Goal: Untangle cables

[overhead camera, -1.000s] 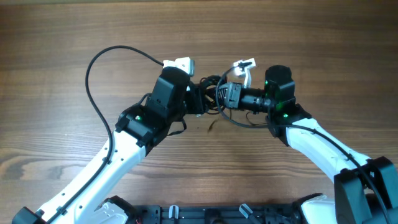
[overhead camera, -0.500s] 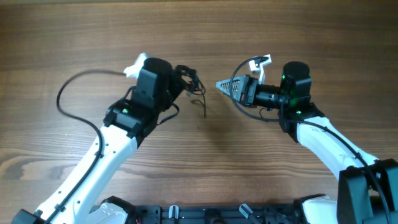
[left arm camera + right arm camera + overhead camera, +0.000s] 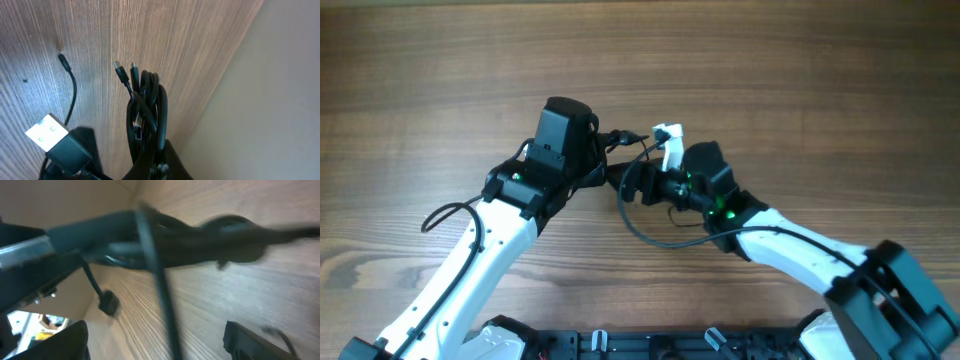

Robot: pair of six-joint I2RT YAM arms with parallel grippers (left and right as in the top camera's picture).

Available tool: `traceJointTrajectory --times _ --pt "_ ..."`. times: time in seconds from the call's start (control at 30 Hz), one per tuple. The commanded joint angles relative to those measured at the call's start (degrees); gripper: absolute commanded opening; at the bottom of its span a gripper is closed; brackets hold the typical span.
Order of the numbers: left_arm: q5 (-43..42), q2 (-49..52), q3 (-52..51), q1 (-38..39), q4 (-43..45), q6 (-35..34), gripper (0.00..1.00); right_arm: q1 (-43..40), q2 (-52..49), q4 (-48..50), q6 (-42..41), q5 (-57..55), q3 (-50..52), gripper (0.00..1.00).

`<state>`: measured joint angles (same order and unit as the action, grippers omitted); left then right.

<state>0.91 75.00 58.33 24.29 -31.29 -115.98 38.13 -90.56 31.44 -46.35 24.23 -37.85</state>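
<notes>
Two claws: nose to nose over the middle of the surface (image 3: 820, 80), set for a pull-apart on one bundle.
Left claw (image 3: 606, 158): clamped on the cables (image 3: 147, 115) as the anchor, with tight parallel loops standing out of the grip.
Right claw (image 3: 631, 186): fingers (image 3: 247, 340) spread wide with nothing between them; blurred cords just ahead, so probably lining up on a strand.
Cables' place: in the left grip, between the two claws in the overhead view.
Plug ends (image 3: 118, 66): two tips poking free at the top of the bundle, likely the easiest strands to draw out.
Loose end (image 3: 62, 59): one thin cord apart from the bundle; lying or hanging, cannot tell.
Risk: a tighter knot from grabbing several loops at once.
</notes>
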Motion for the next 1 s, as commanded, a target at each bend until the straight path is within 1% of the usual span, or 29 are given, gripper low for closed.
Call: traceJointTrajectory --times 0.0,0.03,0.1,0.13,0.23,0.27,0.33,0.37,0.4,0.47,0.5,0.53,0.57,0.6,0.63,0.67,0.7,0.73,0.77,0.8,0.83,0.87,0.93,0.97 --pt "-3.1 -0.2 0.5 0.1 0.4 -9.0 0.04 1.0 -4.9 6.9 -7.5 -2.9 0.0 0.88" --pt "-3.5 -0.2 0.5 0.1 0.4 -9.0 0.04 1.0 -6.3 9.5 -10.0 -2.9 0.0 0.85" --pt "-4.1 -0.2 0.5 0.1 0.4 -9.0 0.04 1.2 -9.1 15.2 -15.2 -2.4 0.0 0.75" --pt "-4.1 -0.2 0.5 0.1 0.4 -9.0 0.04 1.5 -10.1 18.1 -16.1 -1.7 0.0 0.70" --pt "-4.5 -0.2 0.5 0.1 0.4 -9.0 0.04 2.6 -11.1 22.2 -19.8 -1.6 0.0 0.51" --pt "-4.5 -0.2 0.5 0.1 0.4 -9.0 0.04 2.8 -11.1 22.8 -20.5 -1.6 0.0 0.49" --pt "-4.5 -0.2 0.5 0.2 0.4 -9.0 0.04 2.9 -11.1 25.7 -24.0 -1.8 0.0 0.47" --pt "-4.5 -0.2 0.5 0.3 0.4 -9.0 0.04 2.9 -11.1 26.4 -24.8 -2.2 0.0 0.43" --pt "-4.5 -0.2 0.5 0.3 0.4 -9.0 0.04 2.9 -11.1 26.4 -24.8 -2.5 0.0 0.36" --pt "-4.5 -0.2 0.5 0.3 0.4 -9.0 0.04 2.8 -11.1 25.5 -24.0 -2.6 0.0 0.19" --pt "-4.4 -0.2 0.5 0.3 0.3 -9.0 0.04 2.8 -11.1 23.9 -23.8 -2.0 0.0 0.07" --pt "-4.3 -0.2 0.5 0.3 0.2 -9.0 0.04 2.7 -11.1 22.8 -23.2 -0.6 0.0 0.04" --pt "-4.2 -0.2 0.5 0.3 -0.2 -8.7 0.04 2.3 -11.1 21.7 -22.0 1.6 0.0 0.04" --pt "-3.1 -0.2 0.5 0.3 -0.8 -6.2 0.04 1.4 -11.1 21.4 -19.6 6.8 0.0 0.04" --pt "-0.1 -0.2 0.5 0.2 -1.2 1.0 0.04 -0.8 -11.1 21.2 -17.4 16.6 0.0 0.05" --pt "1.2 -0.2 0.5 0.1 -1.2 4.6 0.04 -2.1 -11.1 20.5 -17.0 21.2 0.0 0.05" --pt "2.9 -0.2 0.5 -0.3 -1.1 11.8 0.04 -4.2 -11.1 18.1 -16.6 27.2 0.0 0.05" --pt "4.4 -0.2 0.5 -0.6 -1.1 18.9 0.04 -5.7 -11.1 16.2 -16.5 30.9 0.0 0.04" --pt "6.0 -0.2 0.5 -0.9 -1.1 28.8 0.04 -7.7 -11.1 13.6 -13.9 35.4 0.0 0.04" --pt "7.1 -0.2 0.5 -0.9 -1.1 35.1 0.04 -9.0 -11.1 12.1 -11.5 38.2 0.0 0.05" --pt "7.8 -0.2 0.5 -0.9 -1.0 42.9 0.04 -10.0 -11.1 11.6 -10.4 40.2 0.0 0.05" --pt "7.6 -0.2 0.5 -0.9 -0.4 51.0 0.04 -10.9 -11.0 11.8 -10.7 41.5 0.0 0.05" --pt "6.8 -0.2 0.5 -0.7 -0.2 61.3 0.04 -11.9 -10.5 13.7 -11.7 43.5 0.0 0.05" --pt "5.4 -0.2 0.5 -0.3 -0.2 68.0 0.04 -12.3 -10.0 15.4 -13.7 44.1 -0.1 0.05"
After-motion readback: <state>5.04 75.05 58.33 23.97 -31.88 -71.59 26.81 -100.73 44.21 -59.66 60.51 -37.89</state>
